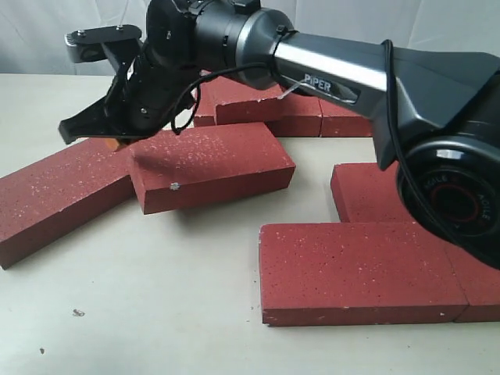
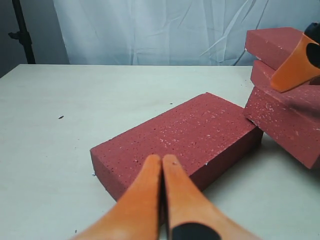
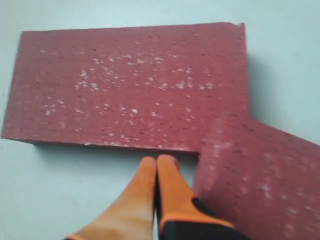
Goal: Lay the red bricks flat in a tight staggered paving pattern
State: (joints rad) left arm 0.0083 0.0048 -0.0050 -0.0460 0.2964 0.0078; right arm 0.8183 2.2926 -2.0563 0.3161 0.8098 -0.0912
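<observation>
Three red bricks sit nearest, at the right. The front brick [image 1: 355, 269] lies flat, a second brick [image 1: 478, 287] butts against its right end, and a third brick [image 1: 373, 191] touches its back edge, partly behind the right arm [image 1: 344, 74]. Bare surface [image 1: 141, 305] spreads wide to their left, and a bare strip parts them from the tilted brick [image 1: 207, 162]. Its left end rests on the end of the left brick [image 1: 58, 199], which lies flat at a slant. The right jaws, clenched and empty, hover at that overlap, with orange fingers [image 3: 145, 185] by the flat brick's long edge. The left jaws are clenched and empty too, their fingers [image 2: 145, 185] pointing at the left brick's near side. Farthest back, a row of bricks [image 1: 305, 117] lies with edges touching.
</observation>
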